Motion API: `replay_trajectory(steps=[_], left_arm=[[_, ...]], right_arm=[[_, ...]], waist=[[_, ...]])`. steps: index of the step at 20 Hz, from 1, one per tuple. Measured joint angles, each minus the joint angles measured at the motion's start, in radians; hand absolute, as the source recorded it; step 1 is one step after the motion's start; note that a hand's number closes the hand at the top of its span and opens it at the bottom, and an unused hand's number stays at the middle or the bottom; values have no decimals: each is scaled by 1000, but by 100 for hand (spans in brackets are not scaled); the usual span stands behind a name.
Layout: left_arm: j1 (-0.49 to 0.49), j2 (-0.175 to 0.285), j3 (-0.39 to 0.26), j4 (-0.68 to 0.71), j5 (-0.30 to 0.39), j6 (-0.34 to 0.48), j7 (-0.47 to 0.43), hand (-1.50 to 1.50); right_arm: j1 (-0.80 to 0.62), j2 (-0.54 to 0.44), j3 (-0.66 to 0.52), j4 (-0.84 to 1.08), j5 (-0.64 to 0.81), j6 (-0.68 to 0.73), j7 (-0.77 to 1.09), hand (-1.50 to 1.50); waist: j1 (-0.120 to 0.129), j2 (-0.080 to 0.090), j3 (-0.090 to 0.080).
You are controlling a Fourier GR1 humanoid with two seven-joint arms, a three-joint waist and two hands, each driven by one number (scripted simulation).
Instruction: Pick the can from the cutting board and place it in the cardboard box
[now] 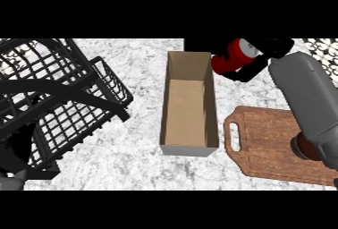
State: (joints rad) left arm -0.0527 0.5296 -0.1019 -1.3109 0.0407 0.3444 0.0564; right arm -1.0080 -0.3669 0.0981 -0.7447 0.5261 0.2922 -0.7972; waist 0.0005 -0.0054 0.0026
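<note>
- Where the box's far right corner meets the view's upper right, the robot's right hand (276, 47) holds a red can (231, 57), black fingers and thumb curled round its body.
- Tilted, the can shows its silver end toward the upper right. It is off the cutting board and not yet inside the box. Its red side overlaps the far end of the box's right wall in this view.
- Running down from that hand to the lower right edge, the grey right forearm (303, 98) crosses over the right part of the cutting board.
- At the centre, a long, narrow cardboard box (188, 151) stands open-topped on the counter, its brown floor bare.
- Just right of the box lies a reddish-brown wooden cutting board (264, 147). Its handle slot (234, 136) is on the side nearest the box, and a round, dark reddish-brown object rests on its right part, partly behind the forearm.
- Filling the left side, a black wire dish rack (59, 89) sits well apart from the can.
- At the lower left edge, the left hand (19, 143) rests in front of the rack, open, fingers pointing up and holding nothing.
- Beneath everything is a white and grey speckled stone counter (138, 165).
</note>
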Motion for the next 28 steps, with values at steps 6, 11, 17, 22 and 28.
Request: replay_trajectory(steps=[6,11,17,22,28], left_arm=[[-5,3,-13,-3,-29,2,36,0],[-8,-4,-6,6,-19,-20,33,0],[-16,-10,-6,4,-38,-30,26,0],[-38,-18,-14,19,-50,-38,33,0],[-51,-26,-13,34,-41,-61,25,0]], right_arm=[[-52,137,7,-18,-24,63,194,150],[-66,234,26,-15,-5,50,288,150],[-99,332,84,57,28,-84,360,150],[-115,356,142,139,-35,-128,453,-150],[-115,347,230,196,-140,-155,466,-150]], waist=[[7,4,-2],[11,6,2],[25,7,-5],[44,10,-4],[54,6,-4]])
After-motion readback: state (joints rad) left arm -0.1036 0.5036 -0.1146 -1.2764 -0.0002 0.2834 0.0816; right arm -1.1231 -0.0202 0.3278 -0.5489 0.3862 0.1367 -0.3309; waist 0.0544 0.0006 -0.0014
